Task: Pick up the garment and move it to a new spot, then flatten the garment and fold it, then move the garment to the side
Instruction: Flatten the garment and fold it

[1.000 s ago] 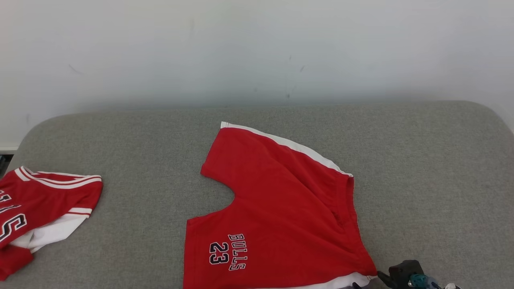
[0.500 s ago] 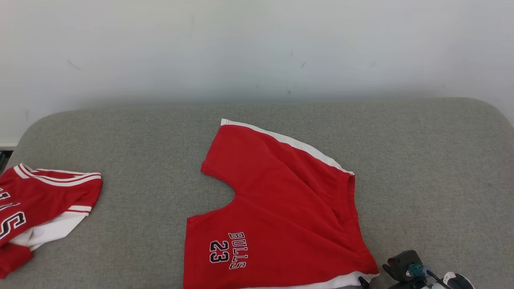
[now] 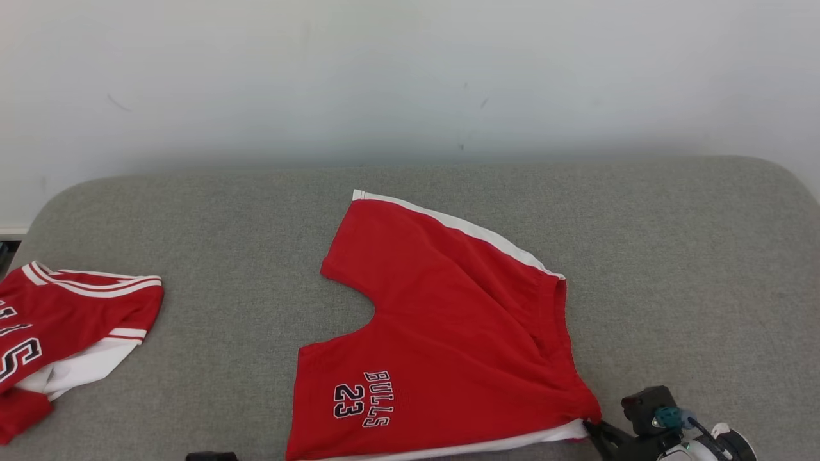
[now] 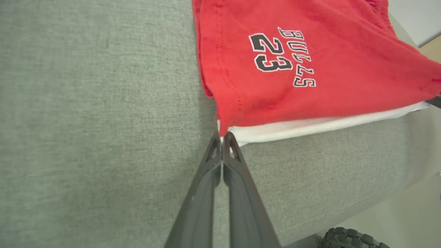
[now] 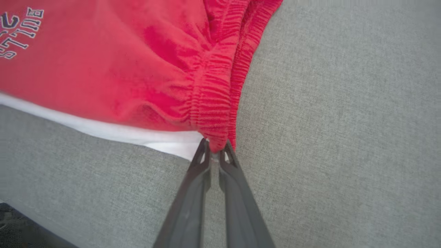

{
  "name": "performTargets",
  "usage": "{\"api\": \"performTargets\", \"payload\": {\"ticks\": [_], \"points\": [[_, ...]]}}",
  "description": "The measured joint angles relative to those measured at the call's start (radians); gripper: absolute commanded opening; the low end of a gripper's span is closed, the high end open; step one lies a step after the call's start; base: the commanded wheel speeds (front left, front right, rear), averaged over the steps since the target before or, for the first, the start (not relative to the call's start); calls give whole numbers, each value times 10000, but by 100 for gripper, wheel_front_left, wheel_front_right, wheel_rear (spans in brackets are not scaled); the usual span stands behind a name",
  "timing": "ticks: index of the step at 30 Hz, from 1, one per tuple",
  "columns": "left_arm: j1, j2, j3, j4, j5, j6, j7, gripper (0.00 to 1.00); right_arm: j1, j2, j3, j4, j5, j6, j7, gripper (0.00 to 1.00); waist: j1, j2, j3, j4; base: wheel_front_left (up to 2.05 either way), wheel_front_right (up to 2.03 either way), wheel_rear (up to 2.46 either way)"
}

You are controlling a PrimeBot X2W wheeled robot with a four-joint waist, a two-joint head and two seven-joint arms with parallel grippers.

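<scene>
The garment (image 3: 448, 326) is a pair of red shorts with white side stripes and "BULLS 23" print, spread on the grey cushion (image 3: 672, 256). My left gripper (image 4: 222, 136) is shut on the garment's (image 4: 310, 62) near leg-hem corner, red over white. My right gripper (image 5: 214, 148) is shut on the elastic waistband corner of the garment (image 5: 137, 69). In the head view the right gripper (image 3: 592, 427) pinches the near right corner, which is pulled to a point.
A second red and white jersey (image 3: 57, 333) lies crumpled at the cushion's left edge. A white wall (image 3: 410, 77) rises behind the cushion. The cushion's near edge drops to pale floor (image 4: 406, 213), where a dark wheel (image 4: 355, 237) shows.
Both grippers have shut on the garment's near corners. The right gripper moved up to the waistband corner, and the near edge now lifts and stretches slightly.
</scene>
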Motion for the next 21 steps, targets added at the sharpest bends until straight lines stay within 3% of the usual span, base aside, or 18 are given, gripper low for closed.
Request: {"api": "performTargets", "payload": {"ticks": [5,14,21], "points": [[17,284,222,-514,6,-2,-366,0,85,4,-378,-604,313,10,-376,0,0,0,-86,23,0,0,0],[6,713,359,-1599,36,0,-675,0,318,73,-623,-1536,980,351,-474,0,-2,0,-173,-171,0,0,0],[-721,1538,290,-2468,10,-2,-414,0,-121,-19,-836,-2038,1300,568,-320,0,-2,-1,4,-400,0,0,0]]}}
